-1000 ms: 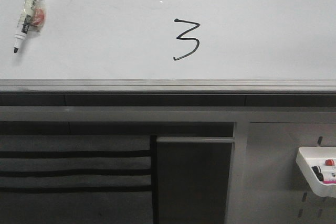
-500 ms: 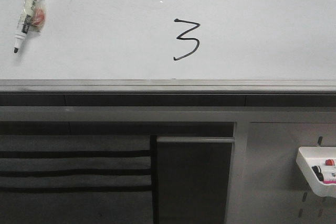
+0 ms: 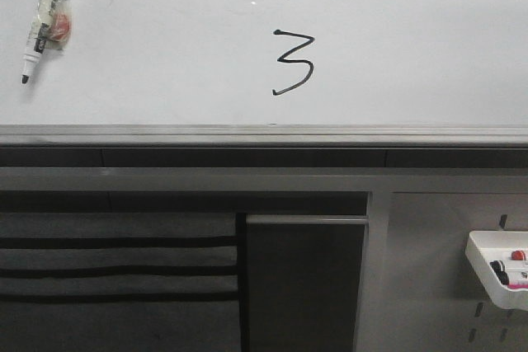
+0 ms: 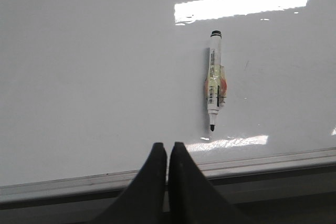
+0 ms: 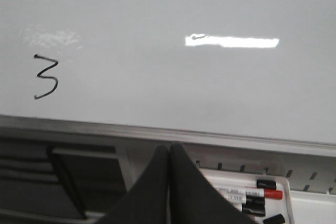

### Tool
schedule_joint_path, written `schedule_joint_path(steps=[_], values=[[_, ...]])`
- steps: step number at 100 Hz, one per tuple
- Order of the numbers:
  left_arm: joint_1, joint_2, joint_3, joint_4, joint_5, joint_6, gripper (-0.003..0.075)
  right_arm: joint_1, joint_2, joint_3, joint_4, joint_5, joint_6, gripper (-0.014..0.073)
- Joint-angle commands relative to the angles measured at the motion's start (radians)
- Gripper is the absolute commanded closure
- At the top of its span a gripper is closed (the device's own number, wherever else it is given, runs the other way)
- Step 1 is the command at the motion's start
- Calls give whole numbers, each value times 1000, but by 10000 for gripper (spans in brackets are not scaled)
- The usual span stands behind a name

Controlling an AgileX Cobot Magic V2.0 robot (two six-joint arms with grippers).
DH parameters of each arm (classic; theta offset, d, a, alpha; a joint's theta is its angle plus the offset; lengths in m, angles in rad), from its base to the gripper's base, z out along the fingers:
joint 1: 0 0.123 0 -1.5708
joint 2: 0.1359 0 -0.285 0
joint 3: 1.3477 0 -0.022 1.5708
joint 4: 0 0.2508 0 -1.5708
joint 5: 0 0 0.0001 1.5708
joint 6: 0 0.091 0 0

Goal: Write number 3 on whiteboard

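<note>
A black hand-drawn number 3 (image 3: 293, 62) stands on the glossy whiteboard (image 3: 165, 47), a little right of centre; it also shows in the right wrist view (image 5: 45, 77). A white marker (image 3: 45, 22) with a black tip sticks to the board at the upper left, tip down; it also shows in the left wrist view (image 4: 216, 80). My left gripper (image 4: 167, 148) is shut and empty, below and apart from the marker, in front of the bottom rail (image 4: 262, 162). My right gripper (image 5: 169, 150) is shut and empty, below the board's rail (image 5: 236, 141). Neither gripper shows in the front view.
A white tray (image 3: 495, 274) with red and black markers hangs on the grey pegboard panel (image 3: 429, 286) at the lower right; it shows by my right gripper too (image 5: 294, 195). Dark slatted panels (image 3: 115, 269) sit below the rail on the left.
</note>
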Motion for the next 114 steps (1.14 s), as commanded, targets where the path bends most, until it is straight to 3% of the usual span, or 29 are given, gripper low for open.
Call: schedule_joint_path(steps=[1, 23, 44, 49, 114], values=[[2, -31, 2, 2, -73, -9, 738, -57, -85, 92, 31, -196, 0, 665], [2, -31, 2, 2, -73, -9, 738, -85, -286, 421, 32, -529, 0, 665], [2, -31, 2, 2, -73, -9, 738, -88, -362, 643, 58, -728, 0, 664], [2, -31, 2, 2, -73, -9, 738, -88, -364, 643, 62, -680, 0, 664], [2, -31, 2, 2, -73, -9, 738, -88, -364, 646, 62, -695, 0, 665]])
